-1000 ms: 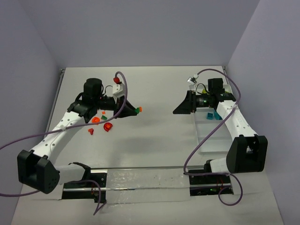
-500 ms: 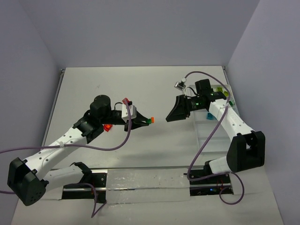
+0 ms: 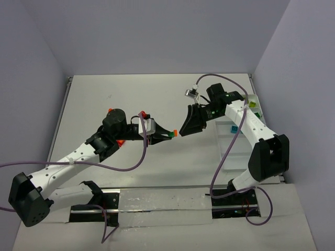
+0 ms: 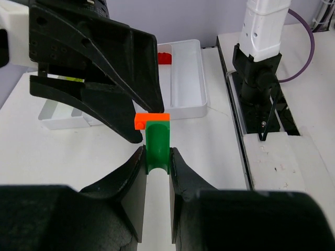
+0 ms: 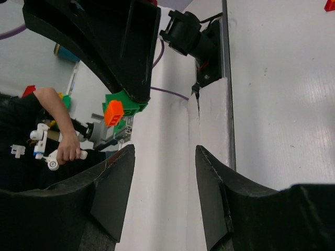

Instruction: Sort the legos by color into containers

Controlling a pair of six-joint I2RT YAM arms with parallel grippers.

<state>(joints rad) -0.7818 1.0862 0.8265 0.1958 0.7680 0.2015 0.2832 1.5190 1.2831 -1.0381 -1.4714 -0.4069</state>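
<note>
Step in hand looks like a mid-air split or hand-off of a stuck pair, over the middle of the table (image 3: 157, 99).

The left gripper (image 4: 156, 158) is clamped on a dark green brick (image 4: 157, 144). An orange brick (image 4: 152, 121) sits on the green brick's far end and sticks out past the fingertips.

The right gripper (image 3: 184, 127) faces it, tip to tip, with its jaws spread wide and nothing in them. In the left wrist view its black fingers (image 4: 112, 99) sit either side of the orange brick. Can't tell if one is touching it.

The white tray (image 3: 229, 151) lies along the right edge of the table, partly under the right arm. It holds a teal brick (image 3: 234, 129) mid-tray and a lime brick (image 3: 253, 104) toward the far right corner. The left wrist view shows a red brick (image 4: 165, 56) in the compartment next to the empty end one.

There are loose bricks near the left side: a red-orange one (image 3: 110, 110) just behind the left arm, and another (image 3: 121, 141) peeking out beside it.

Progress, as a judgement: partway through, with a few bricks binned and several left to sort.

Next move, as a guess:
- The right gripper closes squarely on the orange brick only, not the green.
- The two arms then pull or twist apart.
- Each colour goes to its own compartment.

Risk: the bricks are tiny against the fingers, so a pinch could slip or both bricks could drop.
</note>
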